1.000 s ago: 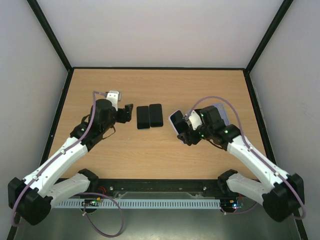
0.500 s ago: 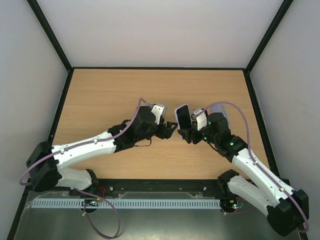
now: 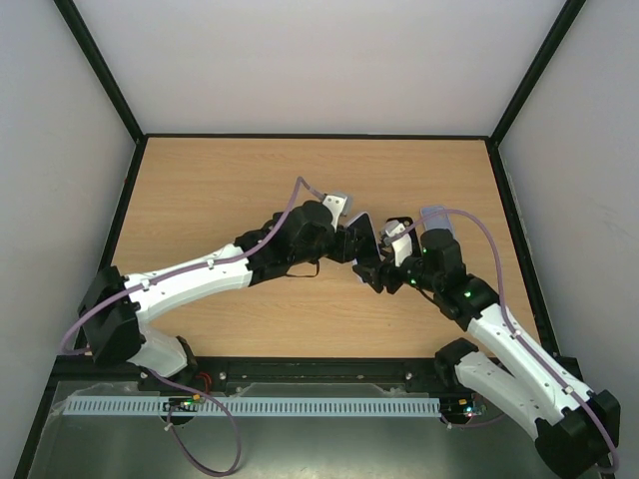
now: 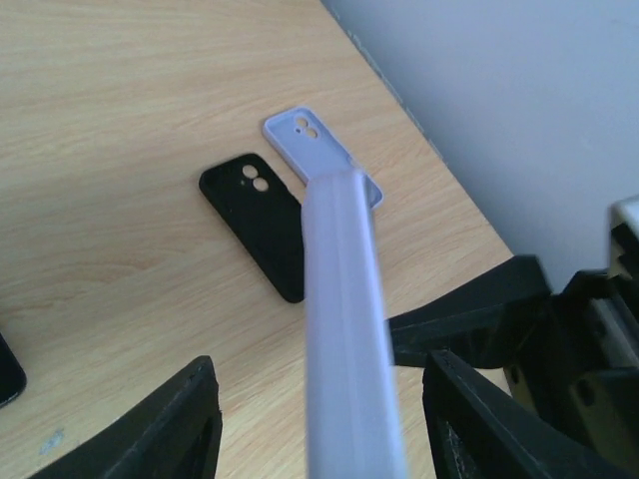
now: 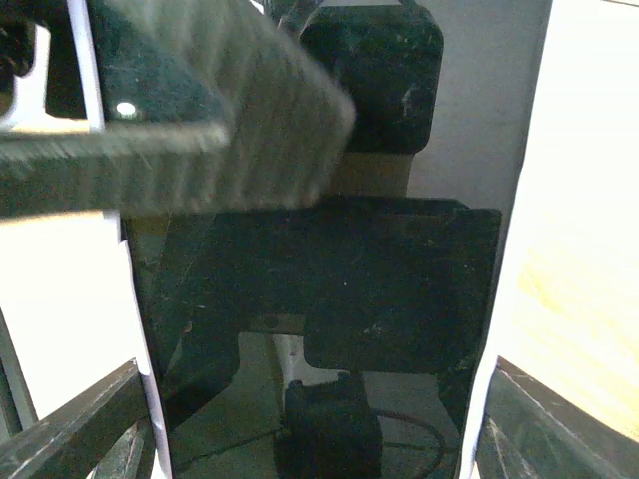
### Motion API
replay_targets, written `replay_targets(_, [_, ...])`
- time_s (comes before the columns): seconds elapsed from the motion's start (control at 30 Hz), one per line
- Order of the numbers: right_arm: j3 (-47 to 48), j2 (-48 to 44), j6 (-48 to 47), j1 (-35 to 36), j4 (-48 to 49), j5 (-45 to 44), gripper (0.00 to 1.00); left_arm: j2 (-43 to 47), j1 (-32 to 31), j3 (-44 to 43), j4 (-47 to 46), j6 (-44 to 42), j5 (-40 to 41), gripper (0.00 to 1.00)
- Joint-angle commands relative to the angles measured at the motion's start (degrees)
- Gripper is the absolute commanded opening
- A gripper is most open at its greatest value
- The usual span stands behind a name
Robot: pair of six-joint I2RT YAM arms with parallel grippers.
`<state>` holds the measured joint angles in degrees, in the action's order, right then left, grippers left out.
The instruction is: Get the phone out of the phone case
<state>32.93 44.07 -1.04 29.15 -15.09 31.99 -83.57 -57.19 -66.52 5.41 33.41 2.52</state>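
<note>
The right gripper (image 5: 319, 429) clamps the smooth lilac phone case (image 4: 344, 329), which holds the glossy black phone (image 5: 329, 279). The left gripper (image 4: 321, 399) straddles the case's rounded edge, jaws apart.

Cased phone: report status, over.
Right gripper shut on cased phone. Left gripper open, straddling its edge, gaps both sides. Black case and lavender case lie on the table beyond.
</note>
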Motion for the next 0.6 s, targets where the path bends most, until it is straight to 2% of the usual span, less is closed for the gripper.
replay_targets(0.0, [-0.01, -1.74, -1.03, -0.2, 5.23, -0.43, 0.02, -0.54, 0.32, -1.79, 2.83, 0.52, -1.8, 0.52])
replay_targets(0.4, [-0.24, -1.27, -1.69, -0.14, 5.4, -0.94, 0.02, -0.76, 0.93, -0.69, 0.66, 1.2, -3.93, 0.23])
replay_targets(0.57, [-0.31, -1.28, -1.77, -0.19, 5.49, -1.23, 0.02, -0.48, 1.03, -0.63, 0.0, 1.55, -5.2, 0.16])
